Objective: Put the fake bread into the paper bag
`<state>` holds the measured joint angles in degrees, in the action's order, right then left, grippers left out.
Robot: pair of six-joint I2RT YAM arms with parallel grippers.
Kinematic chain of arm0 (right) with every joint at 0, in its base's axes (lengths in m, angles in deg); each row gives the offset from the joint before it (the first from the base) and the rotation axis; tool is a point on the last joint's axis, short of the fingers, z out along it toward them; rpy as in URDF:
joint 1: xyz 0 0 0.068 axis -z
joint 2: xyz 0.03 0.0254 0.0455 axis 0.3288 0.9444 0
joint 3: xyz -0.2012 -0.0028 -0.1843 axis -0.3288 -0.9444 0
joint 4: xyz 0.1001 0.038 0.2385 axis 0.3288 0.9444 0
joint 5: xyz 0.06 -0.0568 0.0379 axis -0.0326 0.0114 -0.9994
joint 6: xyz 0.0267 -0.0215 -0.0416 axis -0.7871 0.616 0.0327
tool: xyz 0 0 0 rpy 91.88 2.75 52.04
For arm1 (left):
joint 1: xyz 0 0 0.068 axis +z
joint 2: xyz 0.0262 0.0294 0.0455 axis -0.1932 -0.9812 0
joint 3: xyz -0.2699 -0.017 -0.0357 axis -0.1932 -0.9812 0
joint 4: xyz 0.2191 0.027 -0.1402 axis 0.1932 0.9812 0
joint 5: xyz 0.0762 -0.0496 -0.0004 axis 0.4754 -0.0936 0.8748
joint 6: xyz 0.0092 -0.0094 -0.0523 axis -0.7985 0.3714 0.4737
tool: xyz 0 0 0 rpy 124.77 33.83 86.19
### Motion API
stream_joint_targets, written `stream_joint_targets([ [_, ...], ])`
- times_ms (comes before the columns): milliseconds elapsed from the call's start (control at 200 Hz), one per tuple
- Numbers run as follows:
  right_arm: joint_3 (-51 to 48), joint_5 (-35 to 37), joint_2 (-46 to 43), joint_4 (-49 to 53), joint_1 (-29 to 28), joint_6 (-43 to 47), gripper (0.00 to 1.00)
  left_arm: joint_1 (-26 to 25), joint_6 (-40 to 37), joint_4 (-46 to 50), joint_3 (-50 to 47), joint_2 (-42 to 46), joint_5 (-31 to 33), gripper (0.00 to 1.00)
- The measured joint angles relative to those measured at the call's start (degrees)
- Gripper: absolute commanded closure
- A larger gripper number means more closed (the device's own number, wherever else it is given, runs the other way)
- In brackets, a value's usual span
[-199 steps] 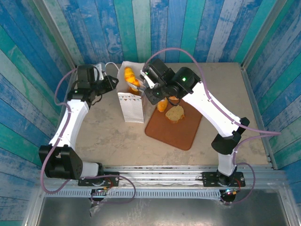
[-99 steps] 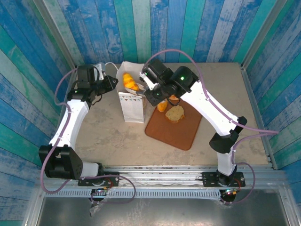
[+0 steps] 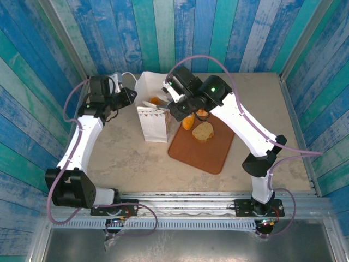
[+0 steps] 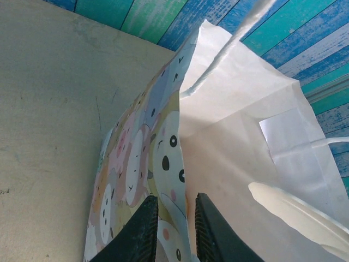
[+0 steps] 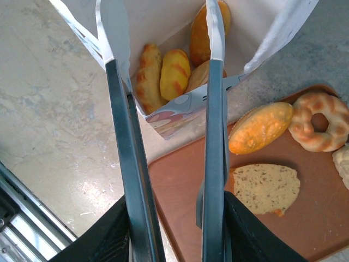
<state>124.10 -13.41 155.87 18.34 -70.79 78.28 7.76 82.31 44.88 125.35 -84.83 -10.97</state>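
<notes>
The white paper bag (image 3: 151, 123) stands upright left of the tray, mouth up. My left gripper (image 4: 173, 215) is shut on its printed side wall (image 4: 136, 164), holding the mouth wide. My right gripper (image 5: 177, 218) is shut on long grey tongs (image 5: 124, 136), whose white tips stand apart and bare over the bag's mouth. Several pieces of fake bread (image 5: 173, 71) lie inside the bag. On the brown tray (image 5: 185, 191) rest an oval roll (image 5: 260, 126), a ring pastry (image 5: 319, 121) and a toast slice (image 5: 266, 187).
The tray (image 3: 202, 150) lies right of the bag on the beige table. One white tong tip (image 4: 294, 210) reaches into the bag's mouth. Blue plank walls close in the back and both sides. Bare table lies in front of the bag.
A golden pastry held in the tongs above the bag has dropped inside. The tongs' arms have spread apart. My left gripper has stayed on the bag's wall.
</notes>
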Motion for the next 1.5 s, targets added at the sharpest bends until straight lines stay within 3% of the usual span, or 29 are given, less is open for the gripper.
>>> stream_joint_targets([
  [225, 0.4, 0.5, -0.2, 0.0, 0.1, -0.2, 0.59, 0.0, 0.1, -0.1, 0.1, 0.0, -1.2, 0.69],
  [411, 0.3, 0.5, -1.7, -0.5, 0.2, -0.9, 0.6, 0.0, 0.6, -0.2, 0.9, 0.0, -2.5, 0.55],
  [501, -0.2, 0.5, -3.9, -1.6, 0.2, -1.4, 0.6, 0.0, 0.7, -0.3, 1.4, 0.1, -2.9, 0.45],
  [756, -4.0, -0.8, -12.7, -4.2, 0.2, -3.0, 0.6, 0.0, 1.6, -1.4, 2.4, 0.4, -3.2, 0.37],
  [977, -13.0, -2.5, -21.2, -6.9, 0.2, -4.5, 0.6, 0.0, 1.8, -1.4, 1.9, 4.5, -1.0, 0.31],
  [1367, -33.2, 1.9, -41.4, -8.8, 0.2, -10.0, 0.6, 0.1, 0.8, -1.2, -6.1, 18.4, 5.0, 0.0],
  [1503, -39.3, 5.0, -46.8, -7.9, 0.2, -12.4, 0.6, 0.2, 0.8, -0.8, -10.3, 20.8, 6.2, 0.05],
])
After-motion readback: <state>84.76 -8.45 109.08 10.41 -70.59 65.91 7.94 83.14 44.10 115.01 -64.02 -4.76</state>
